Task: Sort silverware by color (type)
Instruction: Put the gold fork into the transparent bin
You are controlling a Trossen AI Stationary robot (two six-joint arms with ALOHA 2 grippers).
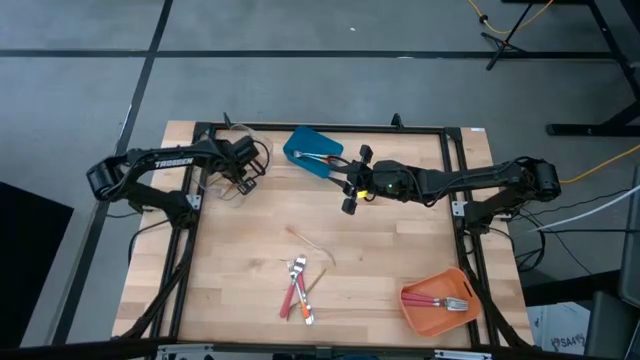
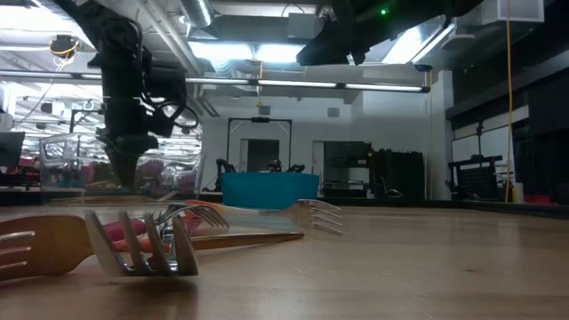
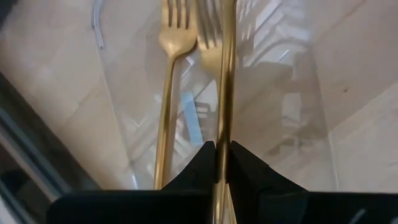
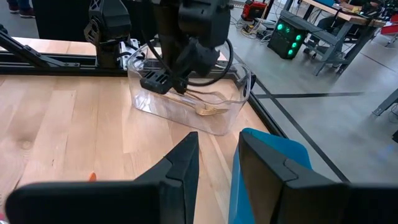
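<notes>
My left gripper (image 1: 243, 172) stands over the clear bin (image 1: 262, 142) at the table's far left, shut on a gold fork (image 3: 225, 74). Another gold fork (image 3: 166, 99) lies flat on the bin's floor (image 3: 280, 93). From the right wrist view the left gripper (image 4: 163, 83) reaches down into the clear bin (image 4: 186, 118). My right gripper (image 1: 350, 192) hovers open beside the blue bin (image 1: 305, 150), nothing between its fingers (image 4: 186, 162). Loose red-handled and orange-handled silverware (image 1: 298, 288) lies on the table's near middle. My left gripper pinches the gold fork's handle (image 3: 224, 134) between its two fingers, which come steeply from above. The handle runs on ahead of the fingertips, edge-on to the wrist camera. The fork slants down inside the clear bin, head end (image 4: 210, 110) lowest; whether it touches the floor I cannot tell.
An orange bin (image 1: 418, 312) at the near right corner holds red-handled forks (image 1: 447, 300). The blue bin holds a utensil (image 1: 318, 157). A thin pale utensil (image 1: 310, 242) lies mid-table. A black frame (image 1: 320, 127) borders the table top.
</notes>
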